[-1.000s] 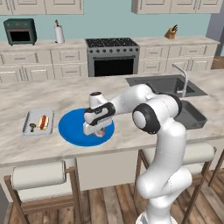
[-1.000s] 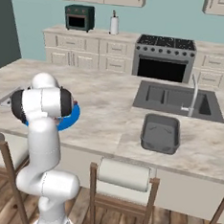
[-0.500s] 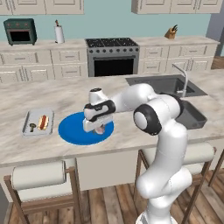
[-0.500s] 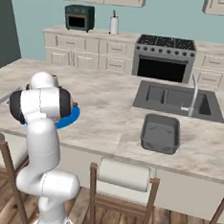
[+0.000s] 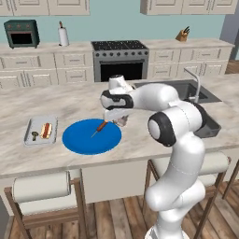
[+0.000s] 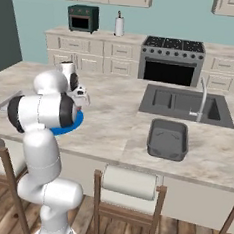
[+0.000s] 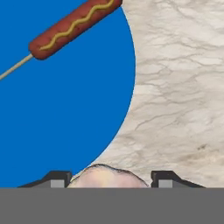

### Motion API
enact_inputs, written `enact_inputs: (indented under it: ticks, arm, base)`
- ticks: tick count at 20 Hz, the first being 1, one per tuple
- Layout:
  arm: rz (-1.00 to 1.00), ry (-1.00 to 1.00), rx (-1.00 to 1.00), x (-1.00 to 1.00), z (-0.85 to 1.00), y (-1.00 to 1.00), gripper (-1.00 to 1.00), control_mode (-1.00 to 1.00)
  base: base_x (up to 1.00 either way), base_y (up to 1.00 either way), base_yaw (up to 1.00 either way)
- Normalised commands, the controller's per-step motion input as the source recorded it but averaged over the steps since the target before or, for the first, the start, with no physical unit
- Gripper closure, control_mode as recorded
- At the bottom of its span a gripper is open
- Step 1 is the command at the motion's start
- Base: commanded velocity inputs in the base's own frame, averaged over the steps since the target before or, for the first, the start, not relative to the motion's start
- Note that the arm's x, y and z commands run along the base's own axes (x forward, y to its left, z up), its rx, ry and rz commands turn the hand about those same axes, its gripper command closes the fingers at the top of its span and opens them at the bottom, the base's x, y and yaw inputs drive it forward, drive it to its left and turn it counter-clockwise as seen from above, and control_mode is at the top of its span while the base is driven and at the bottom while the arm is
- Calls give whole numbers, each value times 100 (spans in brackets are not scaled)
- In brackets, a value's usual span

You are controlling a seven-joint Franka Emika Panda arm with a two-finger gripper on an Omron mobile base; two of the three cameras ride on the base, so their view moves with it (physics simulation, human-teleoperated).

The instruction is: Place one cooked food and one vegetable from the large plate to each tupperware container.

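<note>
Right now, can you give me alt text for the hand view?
A pale rounded item sits between the gripper fingertips, above the large plate rim. A corn dog on a stick lies on the blue plate; marble counter alongside.

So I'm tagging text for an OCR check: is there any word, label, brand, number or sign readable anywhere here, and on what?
None can be read.
The yellow squiggle on the corn dog on the large plate is a mustard line, not lettering.
The toaster oven, the stove and the tupperware container show no legible marks at this size.
The pale item between the pincer fingertips bears no writing.
</note>
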Motion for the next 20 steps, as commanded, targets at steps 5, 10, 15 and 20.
enact_inputs:
  ticks: [5, 10, 15, 20]
  arm:
    - [-25, 4, 0, 68, 36, -100, 100, -100]
    - [-25, 8, 0, 80, 5, -100, 100, -100]
    - [-20, 4, 0, 50, 0, -100, 100, -100]
    - [-8, -2, 18, 3, -5, -100, 100, -100]
  base:
    - [0, 0, 0]
    - [0, 0, 0]
    - [0, 0, 0]
    - [0, 0, 0]
